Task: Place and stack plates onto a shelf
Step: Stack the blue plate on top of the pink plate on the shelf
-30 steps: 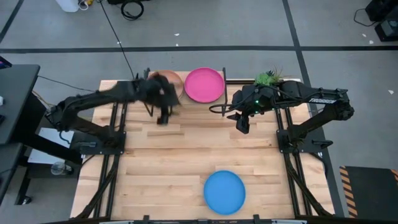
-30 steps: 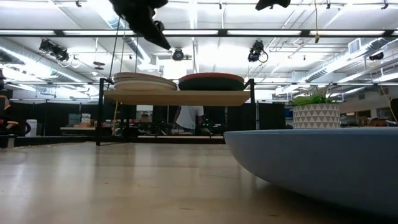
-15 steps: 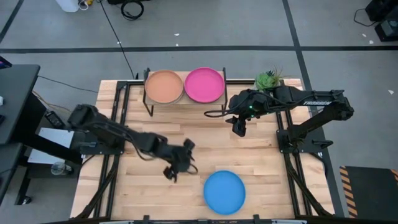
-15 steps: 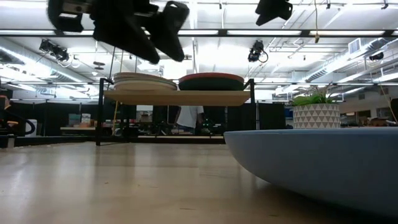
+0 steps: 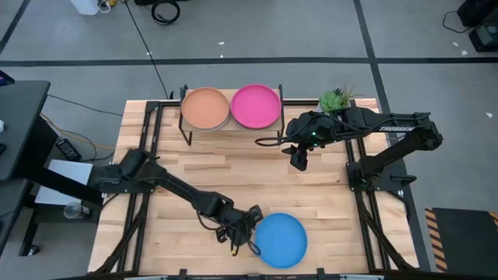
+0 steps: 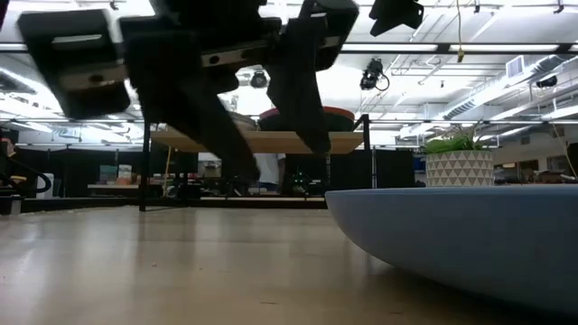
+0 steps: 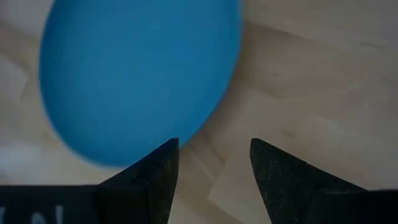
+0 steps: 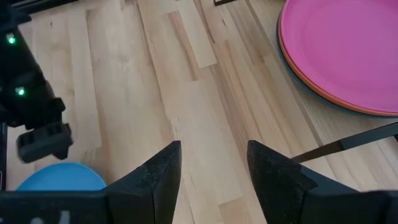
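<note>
The left gripper [image 5: 243, 237] is positioned low over the slatted wooden tabletop [image 5: 194, 187], at the near edge of the table. Its two dark fingers [image 7: 149, 180] stand apart with a clear gap between them, and nothing is held. The round shallow matte blue plate [image 5: 281, 240] lies flat on the tabletop directly ahead of the jaws. In the left wrist view, the rim of the blue plate [image 7: 140, 74] sits just beyond one fingertip, while bare wood shows through the gap between the fingers. Whether that fingertip touches the rim cannot be determined.

The right gripper [image 5: 300, 159] hangs above the tabletop, beside the small low rack with a light wooden top and thin black metal legs [image 5: 231, 124]. Its fingers [image 8: 158, 180] are parted and empty.

The rack carries two stacks of plates. The round matte magenta plate [image 5: 255, 106] tops the stack nearer the right gripper; an orange rim and a dark teal rim show beneath it in the right wrist view. The round matte tan-brown plate [image 5: 205, 109] tops the other stack.
</note>
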Available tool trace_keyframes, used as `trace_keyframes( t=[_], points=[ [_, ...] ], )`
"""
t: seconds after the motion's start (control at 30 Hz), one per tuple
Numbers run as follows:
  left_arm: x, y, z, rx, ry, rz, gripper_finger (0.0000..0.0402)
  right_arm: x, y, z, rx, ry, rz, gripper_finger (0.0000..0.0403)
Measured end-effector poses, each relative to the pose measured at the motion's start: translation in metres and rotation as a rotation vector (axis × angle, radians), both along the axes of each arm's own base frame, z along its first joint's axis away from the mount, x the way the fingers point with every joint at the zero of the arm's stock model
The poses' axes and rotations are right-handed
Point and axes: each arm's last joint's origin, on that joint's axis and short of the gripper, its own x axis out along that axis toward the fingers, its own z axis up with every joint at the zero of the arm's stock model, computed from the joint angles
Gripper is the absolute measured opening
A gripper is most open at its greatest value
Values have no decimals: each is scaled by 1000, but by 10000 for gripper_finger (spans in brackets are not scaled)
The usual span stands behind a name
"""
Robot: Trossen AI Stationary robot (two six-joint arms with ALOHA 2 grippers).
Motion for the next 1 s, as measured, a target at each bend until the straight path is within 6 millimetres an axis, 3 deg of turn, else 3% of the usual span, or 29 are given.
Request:
trace_keyframes(
  t=[0.2,0.53,0.7,0.9,1.0],
  points=[
    [7,-15,-8,32,-92,-124,205,0,0,0,0,-1,0,190],
    [15,-14,-27,41,-109,-229,186,1,0,2,3,-23,-2,190],
    [17,-13,-34,60,-107,-242,138,2,0,2,6,-24,-6,190],
    [17,-12,-35,53,-95,-233,30,2,0,2,6,-26,-6,190],
    [15,-10,-33,19,-59,-212,14,2,0,2,7,-26,-6,190]
  ],
)
